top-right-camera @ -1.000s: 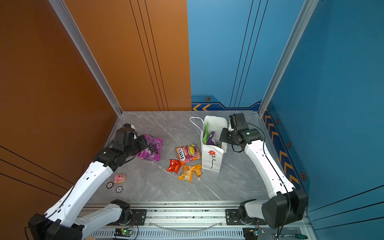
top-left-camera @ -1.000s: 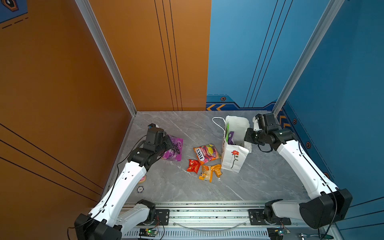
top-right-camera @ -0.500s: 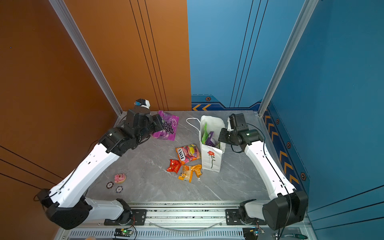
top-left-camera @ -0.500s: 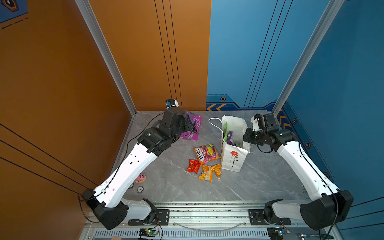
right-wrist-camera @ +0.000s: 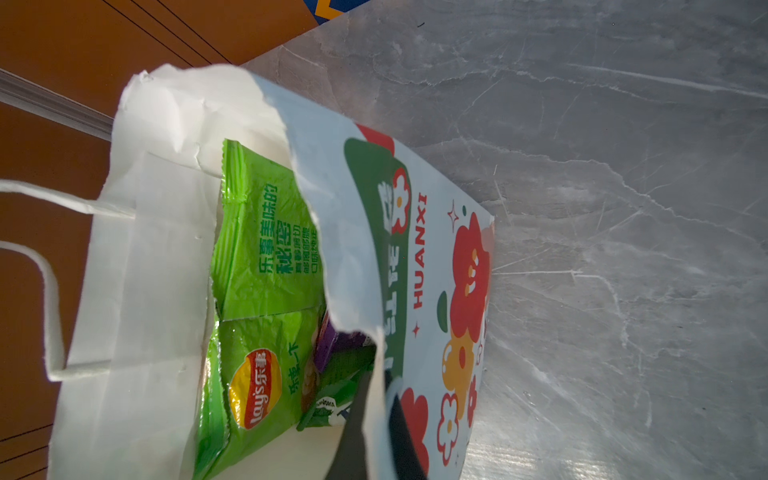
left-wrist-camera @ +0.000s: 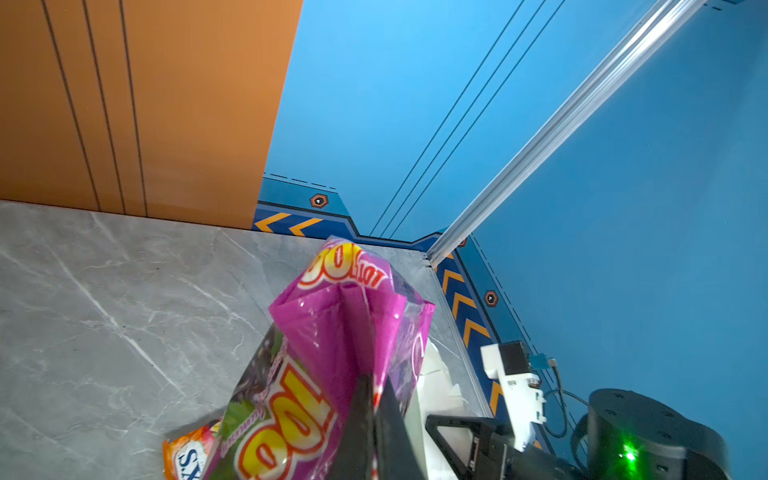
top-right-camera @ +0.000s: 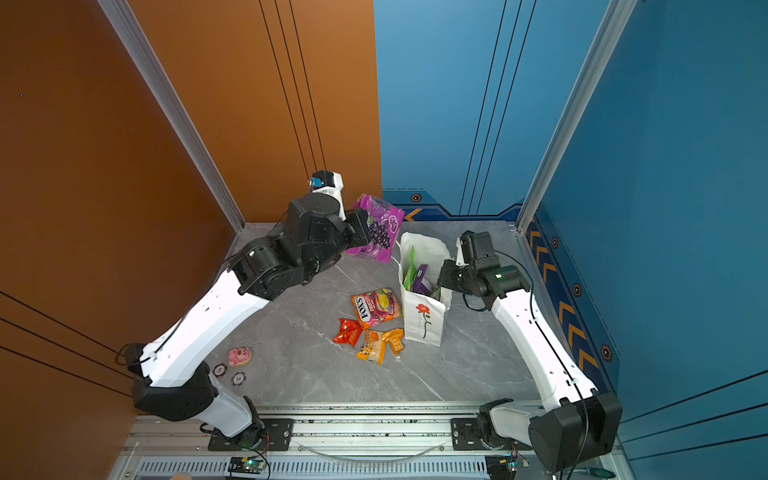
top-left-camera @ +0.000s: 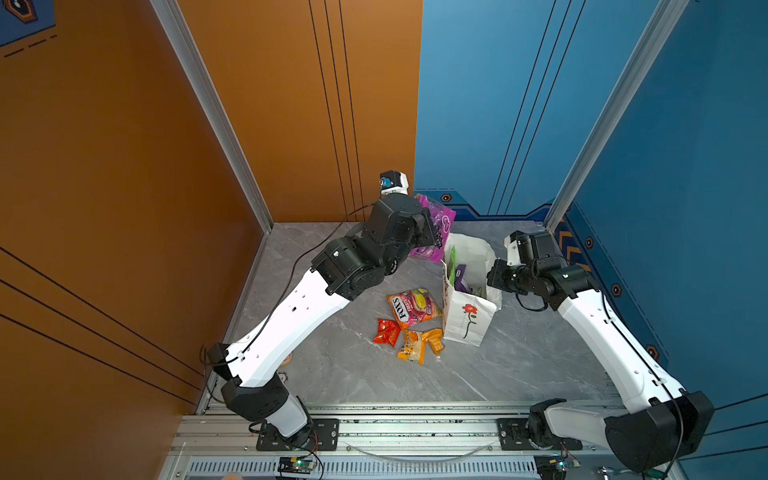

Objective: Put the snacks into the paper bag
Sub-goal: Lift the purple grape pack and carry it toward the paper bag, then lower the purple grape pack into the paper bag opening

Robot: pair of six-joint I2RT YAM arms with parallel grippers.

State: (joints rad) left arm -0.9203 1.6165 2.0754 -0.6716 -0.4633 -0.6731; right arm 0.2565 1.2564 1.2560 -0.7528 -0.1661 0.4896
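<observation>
Carrying purple packet point(top-left-camera: 438, 218) nearer paper bag point(top-left-camera: 467, 326), left claw point(left-wrist-camera: 374, 401) clamping it, right claw point(right-wrist-camera: 376, 401) clamping bag rim

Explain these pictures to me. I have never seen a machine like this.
Two white robot arms stand at a grey table, each ending in a two-fingered hand. Two pictures look down from overhead; the other two come from cameras on the wrists. The left hand is shut on a purple packet, held in the air near the bag. The right hand pinches the bag's rim; green packets and a second purple packet lie inside. On the table lie a FOX'S packet, a red packet, orange packets, a pink toy and two chips.
</observation>
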